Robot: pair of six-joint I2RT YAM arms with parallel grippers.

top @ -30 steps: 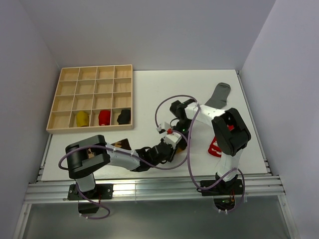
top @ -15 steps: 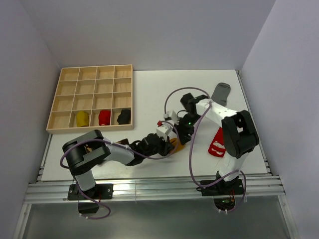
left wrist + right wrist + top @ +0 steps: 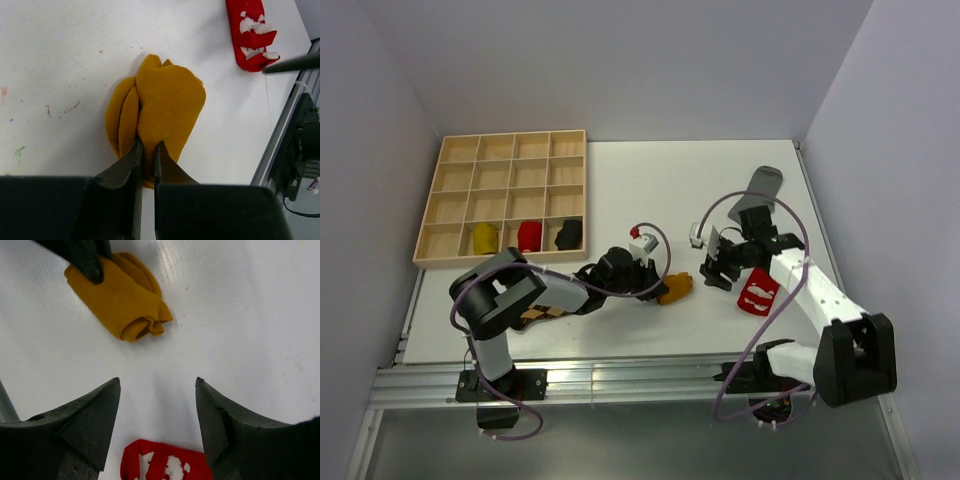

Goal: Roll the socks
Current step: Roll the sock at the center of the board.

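Three rolled bundles sit in the bottom row of the wooden tray point(image 3: 500, 258) at the far left of the bench point(image 3: 620, 190): a mustard bundle point(image 3: 483, 238) in the second compartment, a red bundle point(image 3: 528, 236) in the third and a dark bundle point(image 3: 568, 235) in the fourth. The other compartments look empty. Near the front edge, a brown argyle sock point(image 3: 542, 313) lies flat, partly hidden under the left arm.

Toward the middle, the left jaws are pinched nearly closed on one edge of a mustard sock point(image 3: 165, 105), which rests on the bench folded into a loose, lumpy roll with its layers fanning out. It looks close to finished but not yet put away. Just to its right, the right jaws stand wide apart and hold nothing, hovering over bare bench between the mustard roll and a red sock with white marks point(image 3: 758, 295). The red sock lies unrolled, and farther back on the right a plain grey sock point(image 3: 760, 188) lies flat too.

By my reckoning the job is roughly half done: three bundles stored, one roll in hand, and the argyle, red and grey socks left to roll.
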